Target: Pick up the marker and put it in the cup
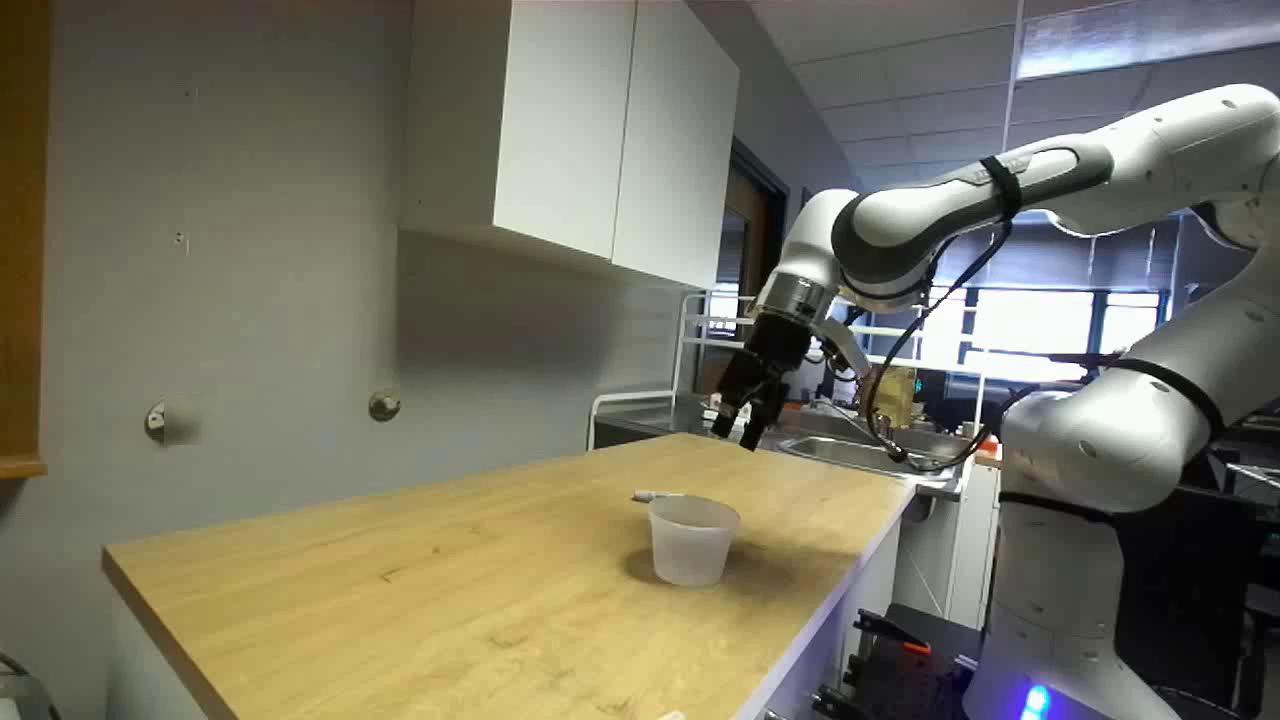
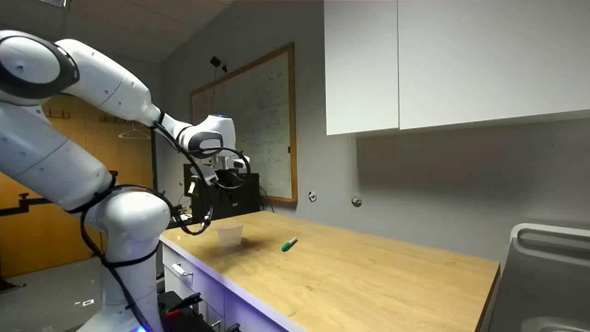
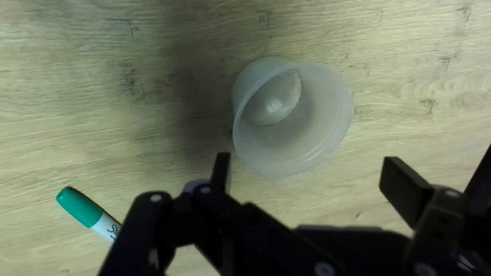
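White, cloudy plastic is forming the cup (image 3: 295,126) — a short one, a little wider at the rim — and it is standing upright on the wooden table (image 1: 420,600). In the wrist view the marker (image 3: 88,214) is lying flat on the table at about eight o'clock from the cup, apart from it, with its green cap (image 3: 78,207) pointing toward ten o'clock. Dark lettering is showing on its white body, and the rest of it is hiding behind the gripper (image 3: 310,176).

The gripper's two fingers (image 3: 404,191) are standing wide apart, with wood showing between them. In an exterior view the gripper (image 1: 737,436) is hanging above the table at about one o'clock from the cup, apart from it, its fingers pointing toward seven o'clock. There the marker (image 1: 655,496) is lying at about eleven o'clock from the cup, showing just beyond the rim; in an exterior view the marker (image 2: 289,244) is lying at about three o'clock from the cup.

In both exterior views the white arm (image 1: 905,215) is arching over the edge of the table, and a white cupboard (image 1: 570,120) is hanging on the wall (image 1: 270,290). A metal sink (image 1: 860,458) is showing at about four o'clock from the centre in an exterior view, and a whiteboard (image 2: 262,110) is hanging on the wall at about eleven o'clock in an exterior view.
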